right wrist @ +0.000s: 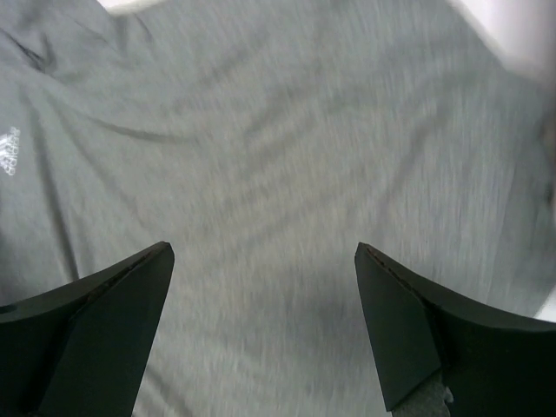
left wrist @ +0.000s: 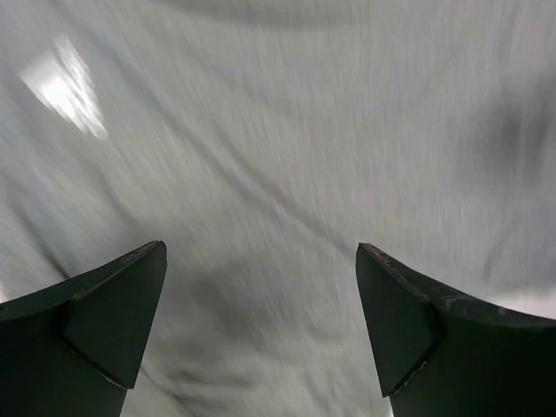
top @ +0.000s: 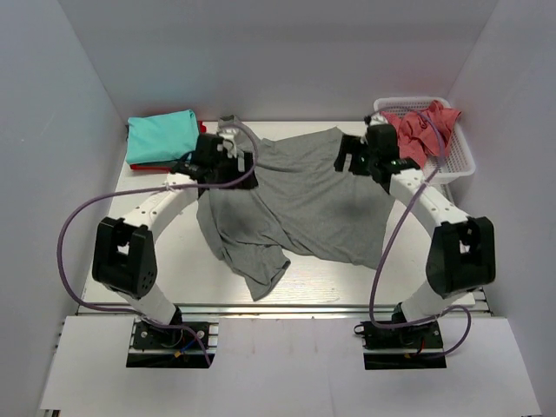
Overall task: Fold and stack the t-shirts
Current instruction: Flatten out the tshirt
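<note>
White table [top: 343,282] holds grey t-shirt [top: 304,204] beneath left gripper [left wrist: 261,261] and right gripper [right wrist: 265,256], both released.

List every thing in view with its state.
grey t-shirt: unfolded, rumpled on the table
teal t-shirt: folded, far-left corner
red t-shirt: beneath it, only edges show
coral-pink t-shirt: crumpled in the basket
left gripper: open, over grey cloth
right gripper: open, over grey cloth

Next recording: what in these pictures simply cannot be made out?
- Red cloth under the folded teal t-shirt: top view, mostly covered.
- Crumpled grey t-shirt, far edge: top view, behind left gripper and right gripper.
- Small white logo: right wrist view, cut by left edge.
- Its fabric detail: left wrist view, blurred.
</note>
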### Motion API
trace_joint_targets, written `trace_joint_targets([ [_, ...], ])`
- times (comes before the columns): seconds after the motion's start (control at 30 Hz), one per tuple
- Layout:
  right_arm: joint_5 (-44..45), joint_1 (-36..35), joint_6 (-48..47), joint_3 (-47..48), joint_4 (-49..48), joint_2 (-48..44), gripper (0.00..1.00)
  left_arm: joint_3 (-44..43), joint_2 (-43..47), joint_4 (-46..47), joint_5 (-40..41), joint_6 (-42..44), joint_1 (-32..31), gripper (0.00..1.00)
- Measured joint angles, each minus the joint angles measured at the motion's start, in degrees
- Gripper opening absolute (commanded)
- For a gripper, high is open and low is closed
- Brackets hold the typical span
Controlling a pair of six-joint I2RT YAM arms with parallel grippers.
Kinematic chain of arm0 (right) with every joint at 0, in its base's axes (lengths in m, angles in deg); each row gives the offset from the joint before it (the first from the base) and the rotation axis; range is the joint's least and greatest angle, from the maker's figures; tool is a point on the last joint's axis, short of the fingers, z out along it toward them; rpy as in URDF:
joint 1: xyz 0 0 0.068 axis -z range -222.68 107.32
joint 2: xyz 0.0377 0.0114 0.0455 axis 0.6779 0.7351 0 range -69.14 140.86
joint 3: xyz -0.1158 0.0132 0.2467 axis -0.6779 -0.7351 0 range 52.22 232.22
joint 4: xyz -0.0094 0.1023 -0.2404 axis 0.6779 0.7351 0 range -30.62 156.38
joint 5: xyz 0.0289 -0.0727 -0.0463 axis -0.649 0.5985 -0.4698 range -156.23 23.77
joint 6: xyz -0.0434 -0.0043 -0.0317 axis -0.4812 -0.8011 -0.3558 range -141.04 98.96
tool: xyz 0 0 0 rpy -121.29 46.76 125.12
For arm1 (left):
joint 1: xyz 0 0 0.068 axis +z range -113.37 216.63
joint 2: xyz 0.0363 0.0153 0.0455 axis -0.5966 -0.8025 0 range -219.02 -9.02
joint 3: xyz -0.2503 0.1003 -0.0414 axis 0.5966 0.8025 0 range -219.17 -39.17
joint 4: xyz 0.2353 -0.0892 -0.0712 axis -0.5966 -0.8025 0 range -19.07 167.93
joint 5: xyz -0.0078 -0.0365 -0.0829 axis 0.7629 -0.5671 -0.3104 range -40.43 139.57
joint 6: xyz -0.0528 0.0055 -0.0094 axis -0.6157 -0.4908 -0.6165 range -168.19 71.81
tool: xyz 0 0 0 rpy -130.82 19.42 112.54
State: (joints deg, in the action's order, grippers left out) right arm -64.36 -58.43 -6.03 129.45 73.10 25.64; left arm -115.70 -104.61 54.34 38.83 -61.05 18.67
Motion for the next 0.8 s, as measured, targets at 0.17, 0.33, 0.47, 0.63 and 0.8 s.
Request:
trace_joint_targets([
  [0.17, 2.08, 0.66, 7.26, -20.13, -3.52, -9.05, 0.90, 15.41, 5.09, -1.64, -1.84, -3.37, -6.12, 1.00],
  [0.33, 3.37, 0.79, 11.65, -32.20, -3.63, -15.32, 0.90, 25.94, 11.61, -8.35, -3.17, -6.54, -12.44, 1.00],
  [0.47, 4.85, 0.79, 13.18, -34.32, -4.17, -20.02, 0.90, 30.49, 17.38, -12.20, -4.76, -9.14, -16.79, 0.96],
  [0.63, 5.86, 0.79, 14.12, -36.59, -5.14, -22.56, 0.90, 34.18, 18.01, -15.15, -5.18, -12.17, -20.87, 0.88],
  [0.8, 6.29, 1.01, 14.69, -37.57, -4.50, -22.93, 0.90, 34.51, 16.15, -15.30, -4.85, -14.40, -23.71, 0.78],
])
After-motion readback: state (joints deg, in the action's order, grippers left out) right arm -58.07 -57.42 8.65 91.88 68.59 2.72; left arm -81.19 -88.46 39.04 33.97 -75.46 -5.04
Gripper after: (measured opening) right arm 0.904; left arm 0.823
